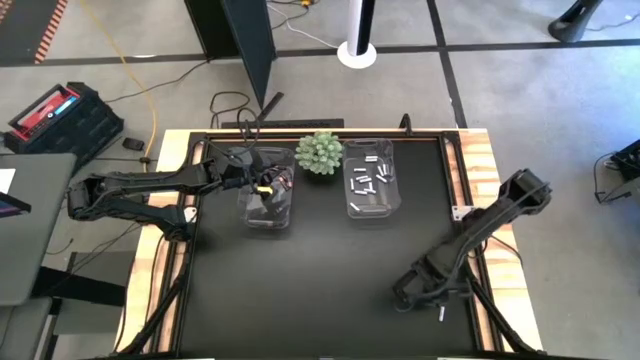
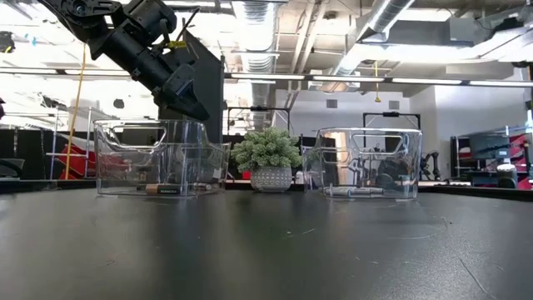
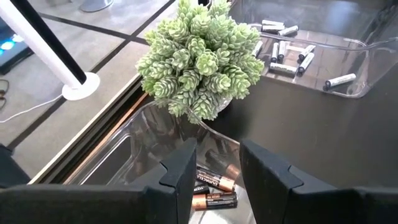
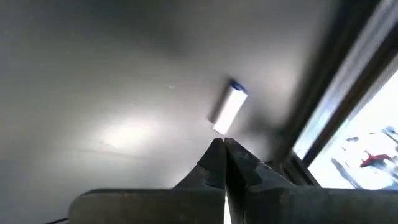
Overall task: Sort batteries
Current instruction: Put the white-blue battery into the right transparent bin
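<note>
My left gripper [image 3: 217, 165] hangs open above the left clear bin [image 1: 268, 205], where dark copper-ended batteries [image 3: 211, 190] lie on the bin's floor; nothing is between its fingers. Several pale batteries [image 3: 286, 53] lie in the right clear bin [image 1: 370, 180]. One pale battery with a blue end [image 4: 229, 107] lies on the black table near its front right corner [image 1: 438, 316]. My right gripper [image 4: 219, 144] is shut and points steeply down, with its tips still well above that battery. My right gripper's shut tips [image 4: 211, 155] are not yet down at the pale battery [image 4: 221, 127], which lies flat on the table. They do not touch it.
A green spiky plant in a pot [image 1: 320, 152] stands between the two bins at the table's far edge. The raised wooden table edge [image 1: 490, 300] runs close beside my right gripper. The middle of the black mat [image 1: 320, 280] is open room.
</note>
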